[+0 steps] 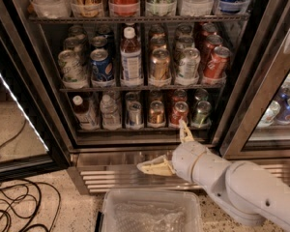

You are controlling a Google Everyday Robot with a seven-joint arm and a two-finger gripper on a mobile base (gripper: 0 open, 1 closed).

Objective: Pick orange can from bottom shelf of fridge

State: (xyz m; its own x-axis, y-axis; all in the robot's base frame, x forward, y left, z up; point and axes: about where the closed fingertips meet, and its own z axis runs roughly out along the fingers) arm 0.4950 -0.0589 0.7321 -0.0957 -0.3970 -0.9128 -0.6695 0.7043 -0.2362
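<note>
The orange can point(156, 112) stands at the front of the bottom shelf point(135, 128) of the fridge point(48, 95), between a silver can point(134, 114) and a red can point(179, 113). My gripper point(170, 149) is open and empty. It sits below and just right of the orange can, in front of the ribbed steel base. One finger point(185, 129) points up at the shelf edge near the red can. The other finger point(154, 167) points left over the base.
Two bottles point(94, 111) stand at the shelf's left and a green can point(200, 112) at its right. The rack above holds several cans and a bottle. A clear plastic bin point(150, 211) lies on the floor below my arm. Black cables point(14, 207) lie at the left. A glass door point(261, 91) stands at the right.
</note>
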